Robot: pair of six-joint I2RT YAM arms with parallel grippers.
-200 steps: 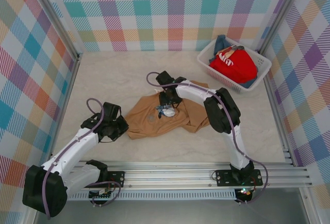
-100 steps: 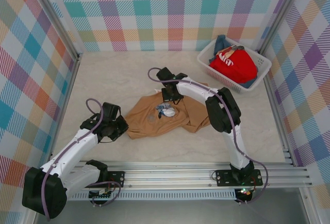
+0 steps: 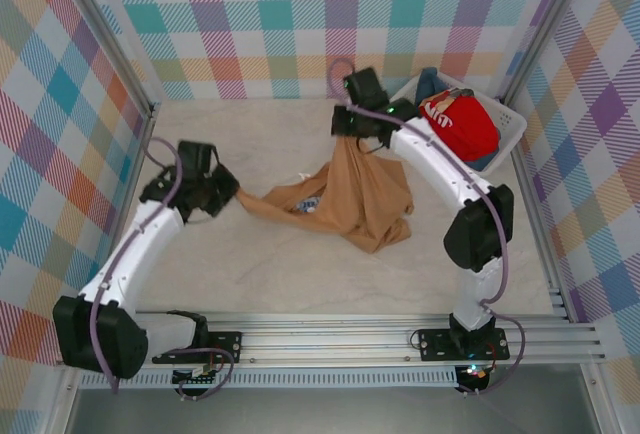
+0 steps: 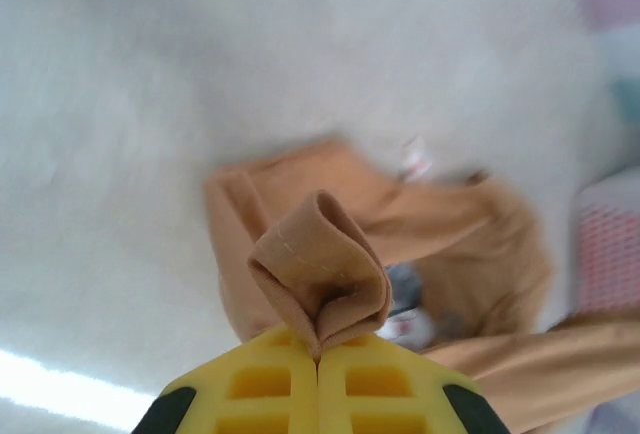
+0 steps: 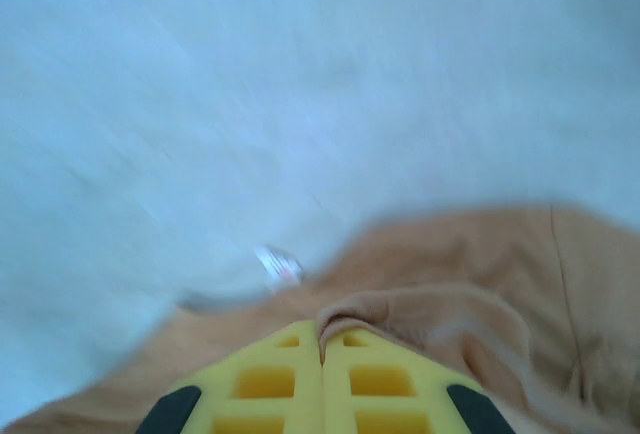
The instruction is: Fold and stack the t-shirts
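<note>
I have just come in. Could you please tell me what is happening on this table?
Two robot arms are handling the tan t-shirt together. The left jaws are shut on a rolled edge of it toward the left side, and the right jaws are shut on another part farther back. The cloth hangs stretched between them, with its lower part on the table. It is not folded yet. A red t-shirt and a blue one lie in the white basket at the far right.

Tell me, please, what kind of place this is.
Probably a robot test cell: plaid panel walls enclose a pale table, a left arm and a right arm are bolted to an aluminium rail, and a white lattice basket holds a red t-shirt.
</note>
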